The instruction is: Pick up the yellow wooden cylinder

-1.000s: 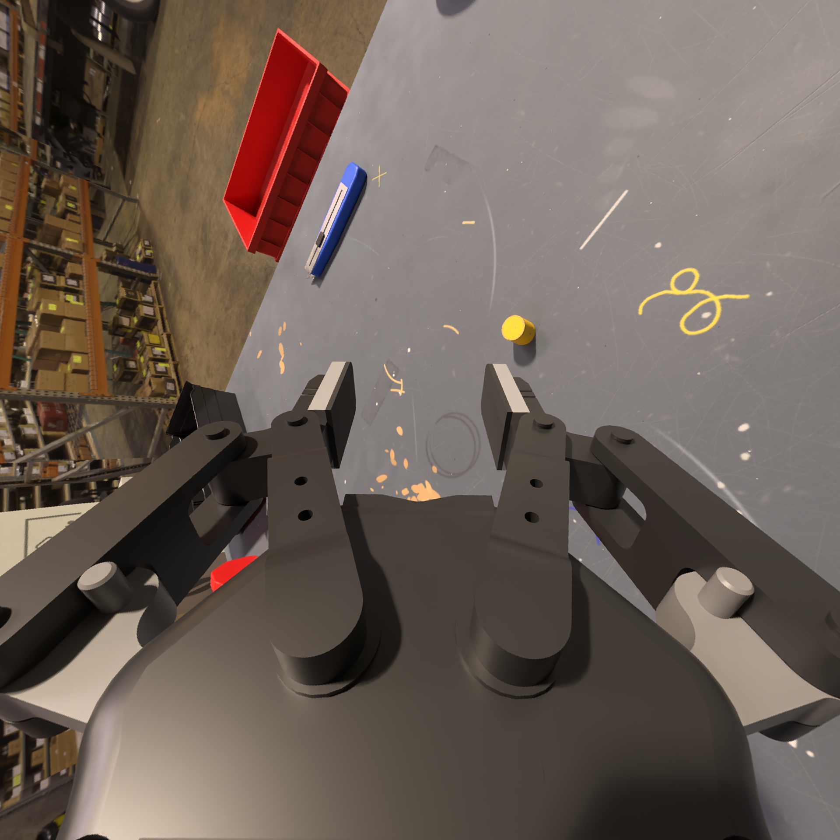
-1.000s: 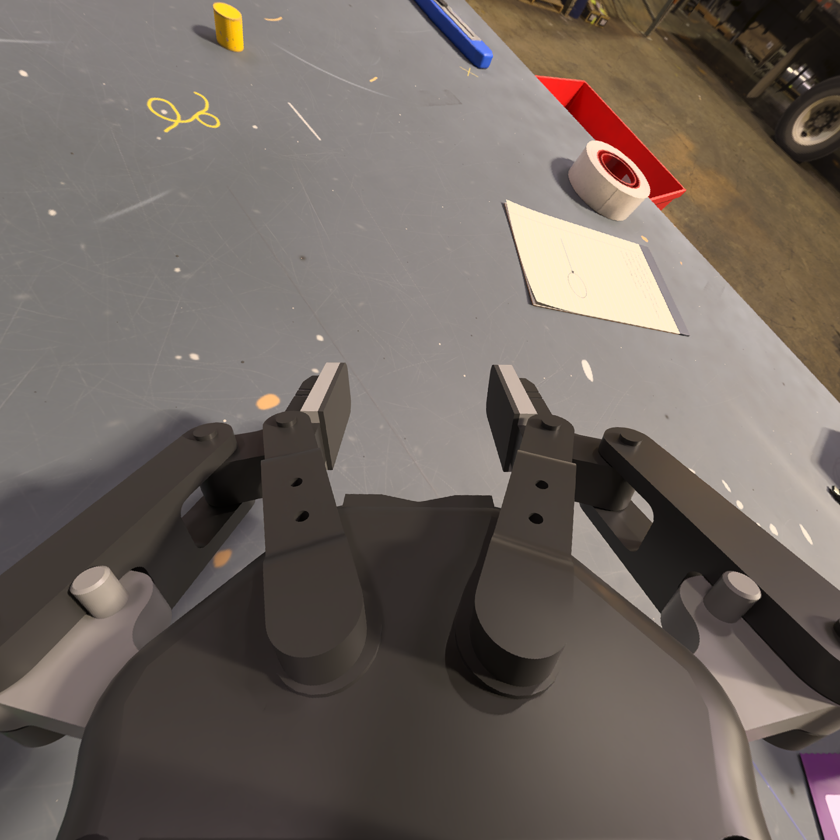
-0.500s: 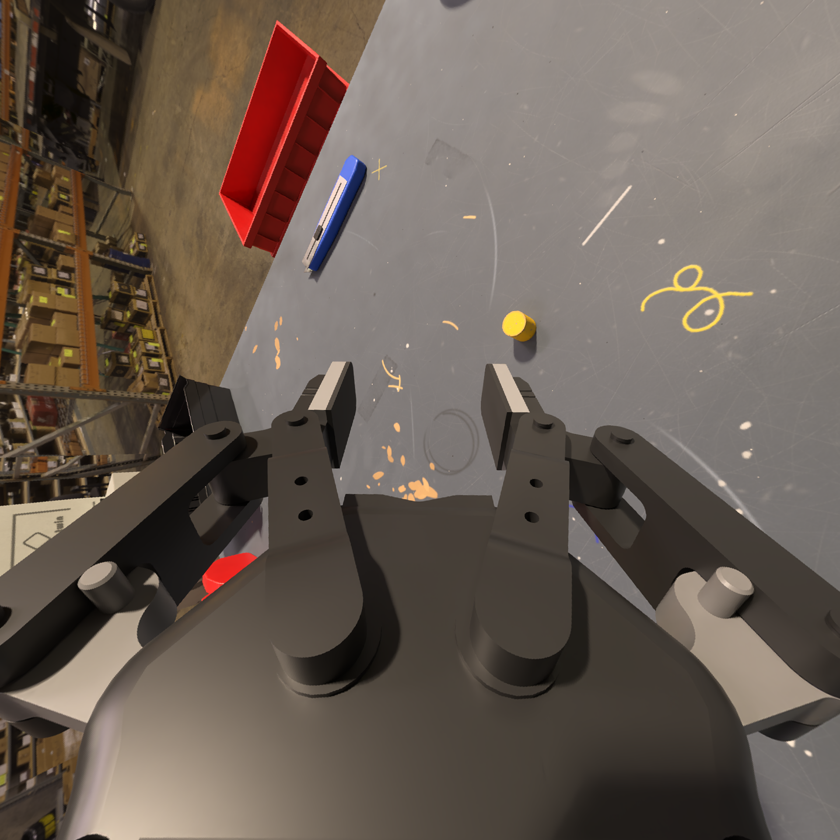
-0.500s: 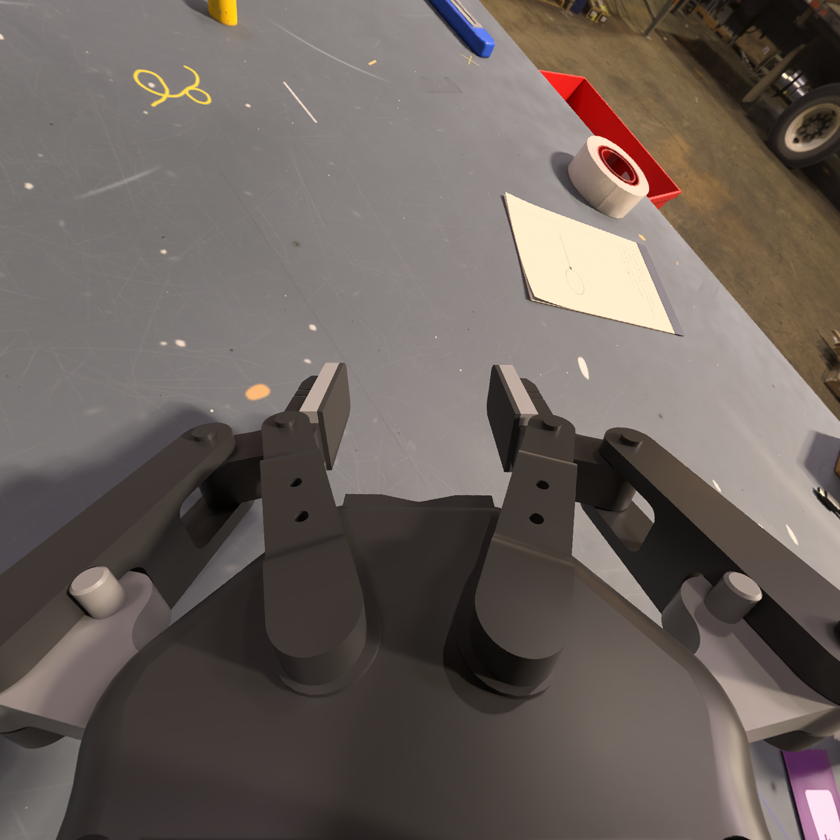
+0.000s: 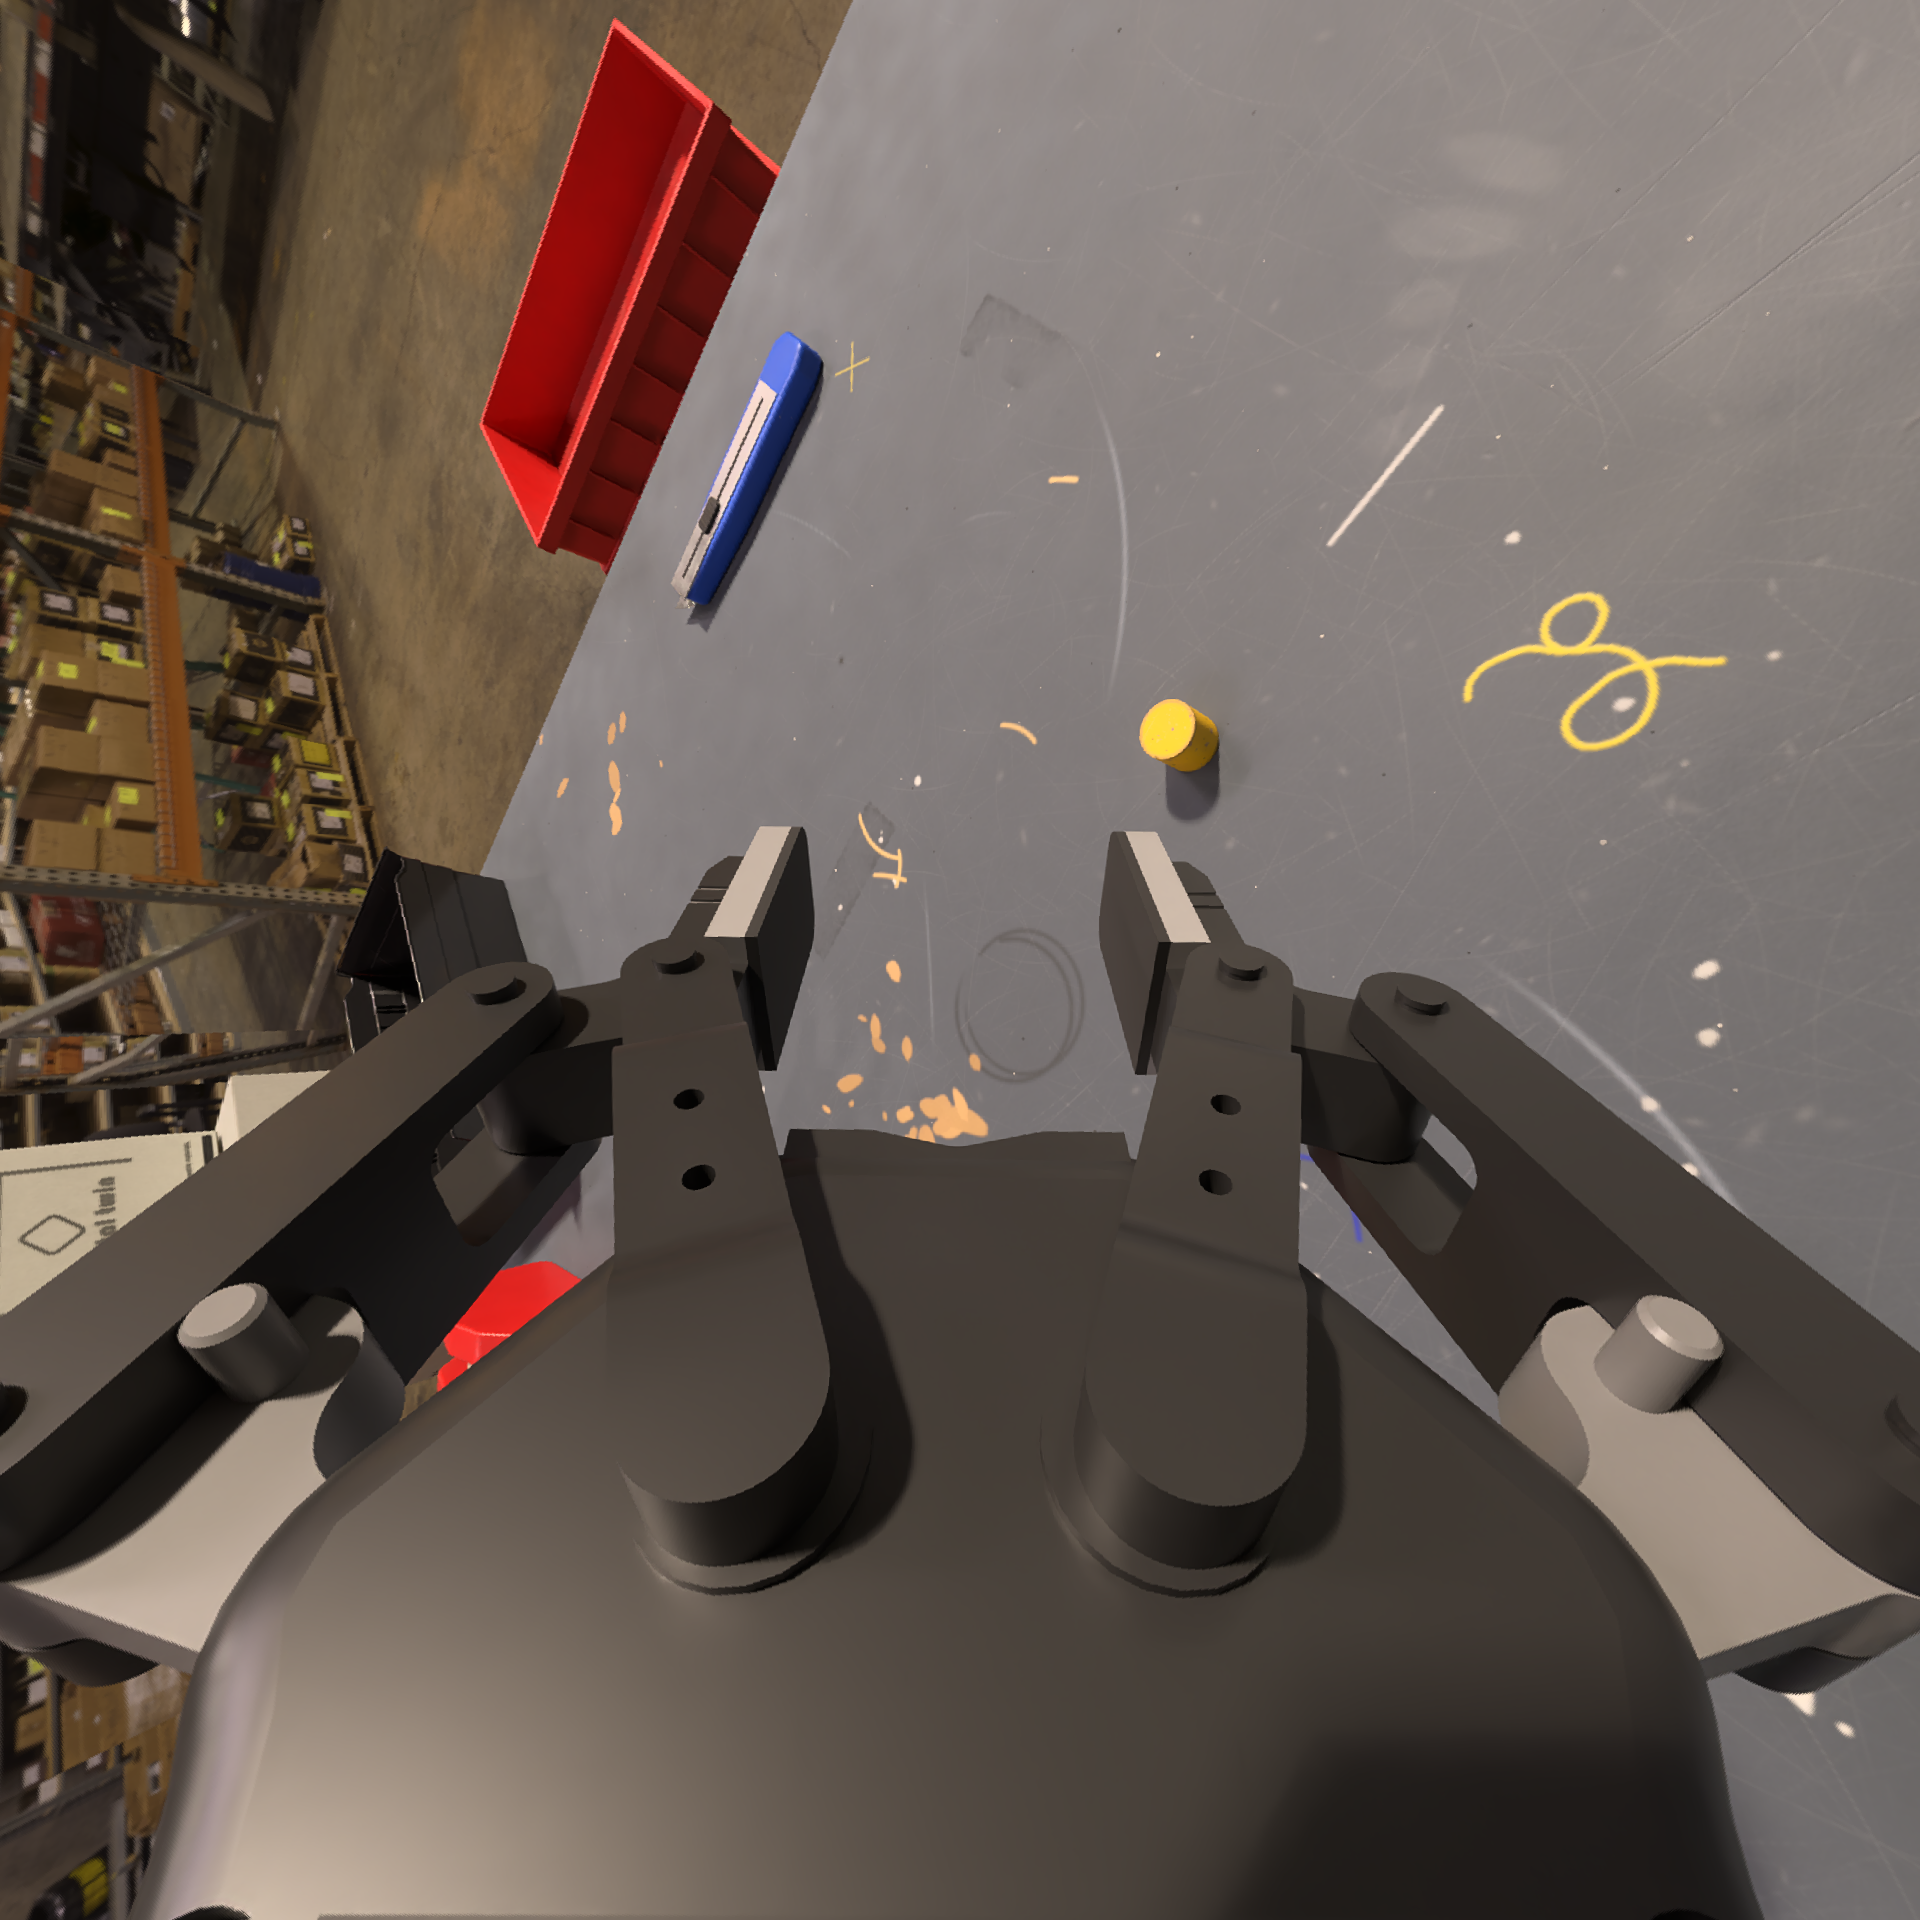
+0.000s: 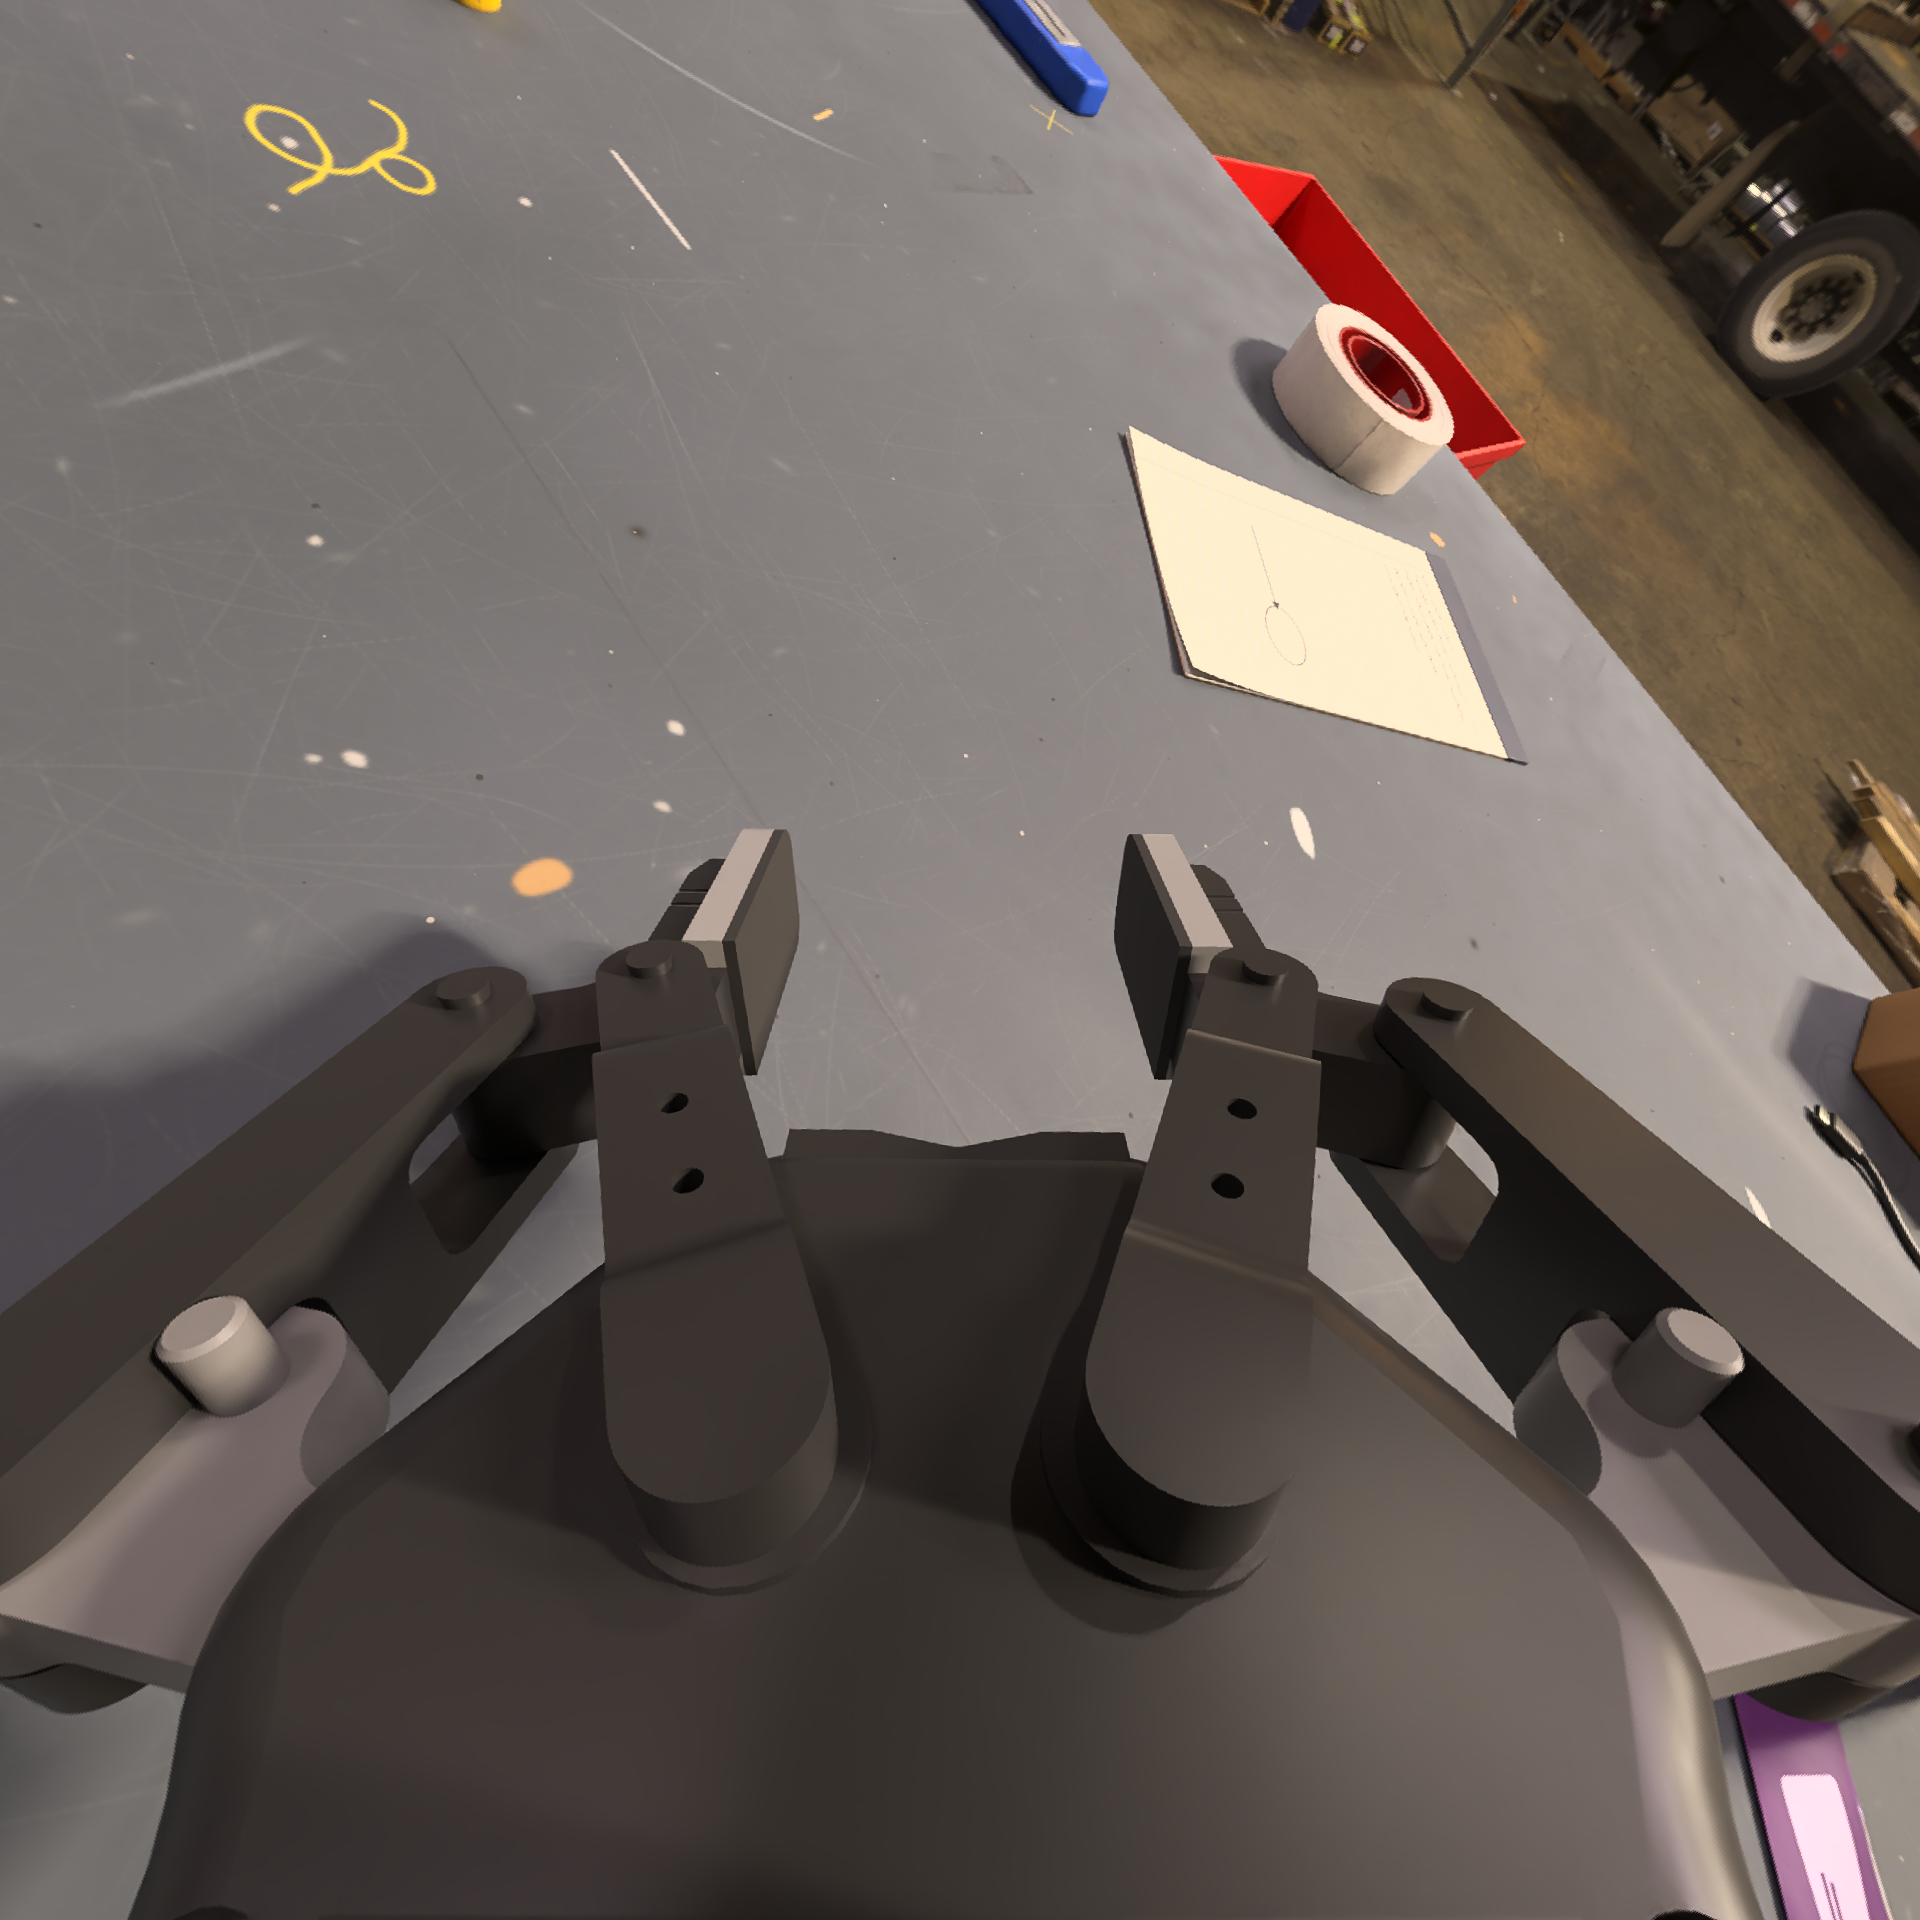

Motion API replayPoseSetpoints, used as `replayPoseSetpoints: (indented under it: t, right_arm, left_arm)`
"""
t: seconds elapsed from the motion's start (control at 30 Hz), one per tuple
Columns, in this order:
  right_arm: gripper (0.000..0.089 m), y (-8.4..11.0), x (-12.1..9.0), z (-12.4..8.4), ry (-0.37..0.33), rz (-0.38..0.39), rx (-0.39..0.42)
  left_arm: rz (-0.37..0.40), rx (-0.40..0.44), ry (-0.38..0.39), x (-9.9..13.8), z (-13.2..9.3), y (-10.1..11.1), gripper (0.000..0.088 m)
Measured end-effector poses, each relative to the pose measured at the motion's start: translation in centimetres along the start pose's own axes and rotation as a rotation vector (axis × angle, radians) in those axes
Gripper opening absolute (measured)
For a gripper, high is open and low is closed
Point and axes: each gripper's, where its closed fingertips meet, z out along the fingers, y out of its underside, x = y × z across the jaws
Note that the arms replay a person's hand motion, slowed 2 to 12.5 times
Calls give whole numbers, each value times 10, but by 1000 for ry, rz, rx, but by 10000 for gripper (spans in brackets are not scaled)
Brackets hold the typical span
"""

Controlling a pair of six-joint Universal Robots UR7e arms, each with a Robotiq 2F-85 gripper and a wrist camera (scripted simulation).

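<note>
A small yellow wooden cylinder point(image 5: 1177, 735) stands upright on the grey table point(image 5: 1351, 260), a little beyond and to the right of my left gripper point(image 5: 951, 862). The left gripper is open and empty above the table. In the right wrist view only a sliver of the cylinder point(image 6: 480, 4) shows at the top edge, far ahead and to the left. My right gripper point(image 6: 956, 873) is open and empty above the table.
A blue utility knife point(image 5: 743, 468) lies near the table edge beside a red bin point(image 5: 613, 301). A black object point(image 5: 426, 925) sits at the left edge. A tape roll point(image 6: 1361, 400), a paper sheet point(image 6: 1309, 603) and a purple card point(image 6: 1813, 1829) lie to the right.
The left wrist view has shifted slightly, and the cylinder keeps nearly the same place. In the right wrist view the cylinder and yellow scribble slid up and left, towards the top edge.
</note>
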Motion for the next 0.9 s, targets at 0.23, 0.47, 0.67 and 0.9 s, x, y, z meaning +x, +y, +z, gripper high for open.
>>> replayPoseSetpoints:
  t: [0.23,0.47,0.67,0.9]
  right_arm:
    - [557,2,3,0,10,-4,-5]
    - [562,5,7,1,19,-5,-9]
    - [567,6,9,1,27,-5,-11]
    - [572,8,11,1,33,-3,-15]
  left_arm:
    - [-3,-4,11,3,4,2,503]
    - [-5,-8,24,6,7,4,502]
    - [-8,-14,34,9,11,6,502]
    - [-11,-22,46,12,15,9,502]
